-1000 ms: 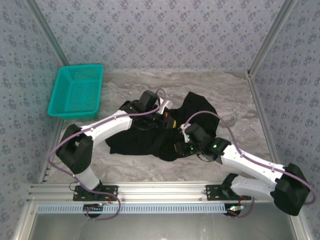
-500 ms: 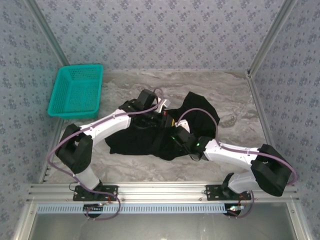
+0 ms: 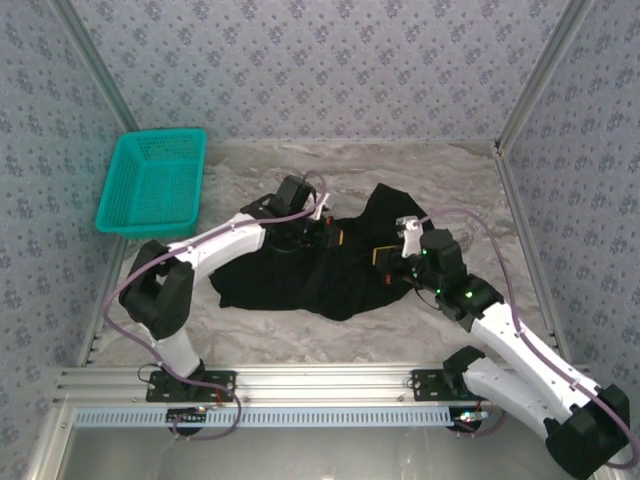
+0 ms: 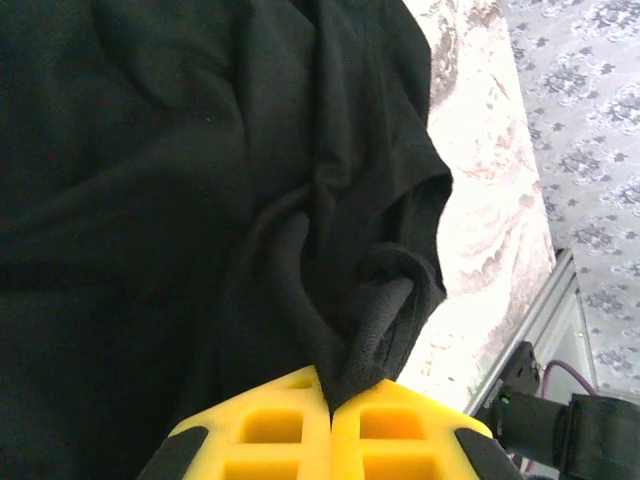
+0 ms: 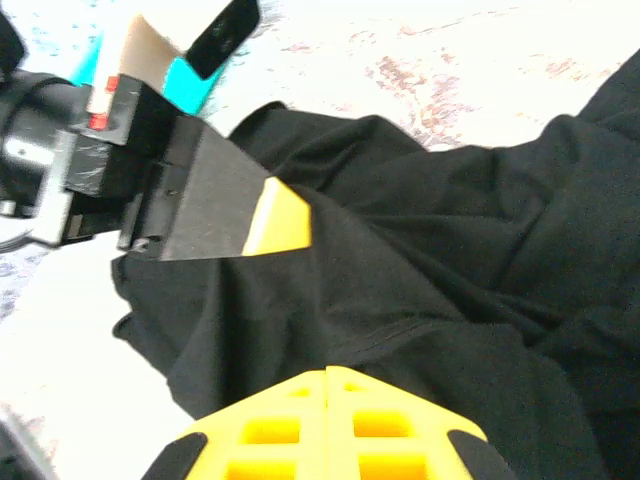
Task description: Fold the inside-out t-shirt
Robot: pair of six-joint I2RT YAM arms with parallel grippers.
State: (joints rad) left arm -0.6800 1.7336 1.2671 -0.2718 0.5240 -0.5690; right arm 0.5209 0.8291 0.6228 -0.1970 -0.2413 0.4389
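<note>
The inside-out t-shirt lies crumpled in a black heap mid-table, plain black side showing. My left gripper sits over its upper middle. In the left wrist view its yellow jaws are shut on a bunched fold of the t-shirt, and a sleeve opening hangs just beyond them. My right gripper is over the shirt's right part, a little right of the left one. In the right wrist view its jaws are shut, their tips at a seam of the t-shirt, and I see no cloth pinched between them.
A teal basket stands at the back left, apart from the shirt. Patterned walls and metal posts close in the marbled table. The left gripper's finger rests on the cloth ahead of my right jaws.
My right gripper has drawn back to the right from the shirt's middle and closed its jaws, and its arm has swung up. The left gripper kept its hold and barely moved.
</note>
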